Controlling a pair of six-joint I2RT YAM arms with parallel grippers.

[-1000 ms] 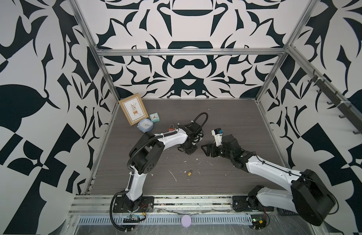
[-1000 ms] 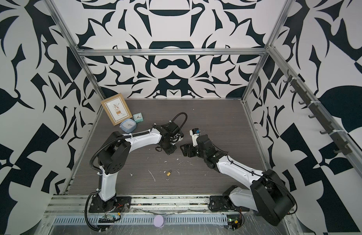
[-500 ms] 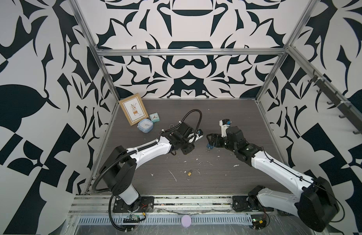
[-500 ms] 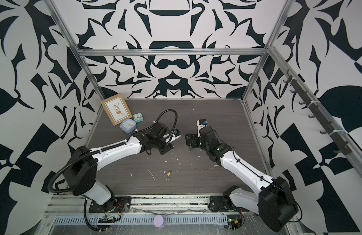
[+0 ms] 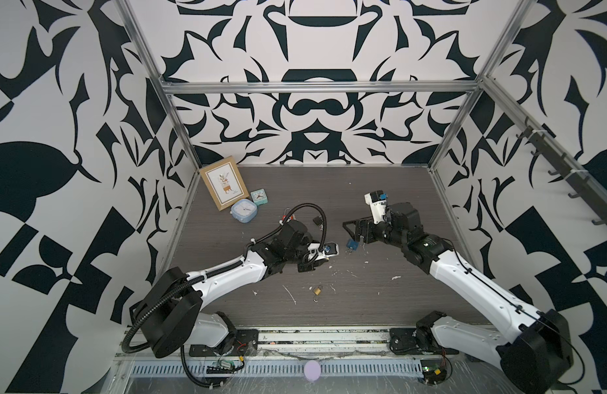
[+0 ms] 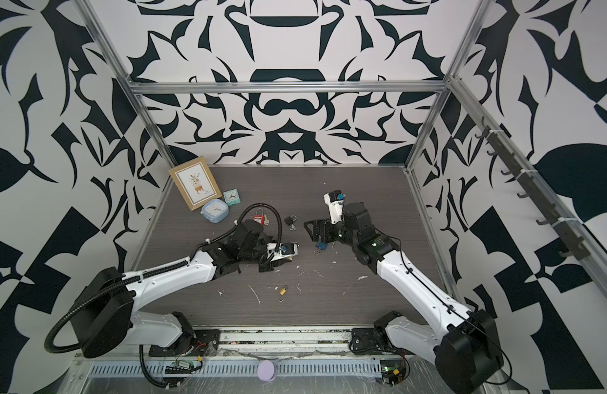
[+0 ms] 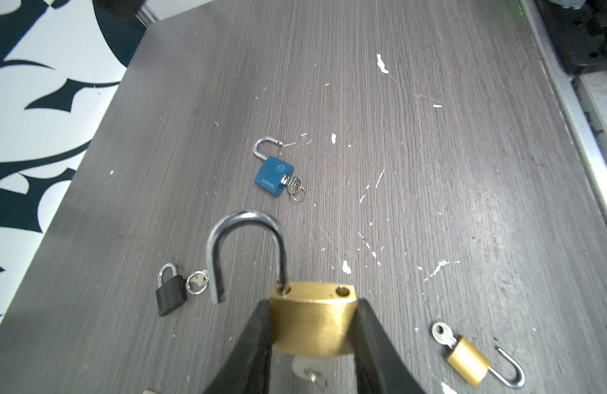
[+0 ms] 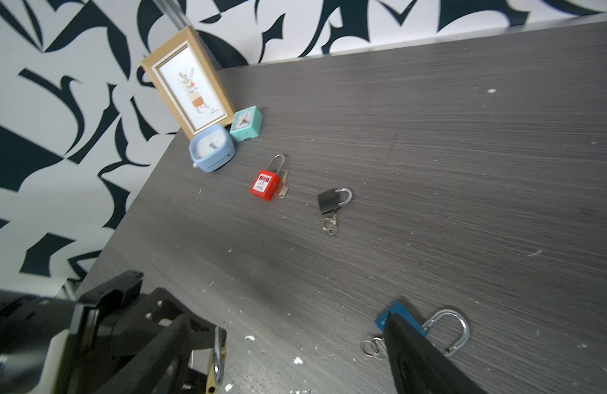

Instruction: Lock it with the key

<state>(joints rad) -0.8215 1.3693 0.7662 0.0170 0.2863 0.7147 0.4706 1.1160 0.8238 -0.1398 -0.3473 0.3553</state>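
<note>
The brass padlock (image 7: 312, 320), its shackle swung open and a key (image 7: 307, 371) at its base, is pinched by its sides between the left gripper's (image 7: 311, 303) fingers (image 7: 257, 341), near the centre in both top views. The right gripper (image 5: 351, 232), right of centre, is spread wide just beside a blue padlock (image 5: 352, 244).

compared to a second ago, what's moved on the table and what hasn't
The right gripper rose with its jaws open. The left arm lifted its gripper and its elbow swung outward, still clamped on the large brass padlock. The small brass padlock, black padlock and red padlock stayed put.
</note>
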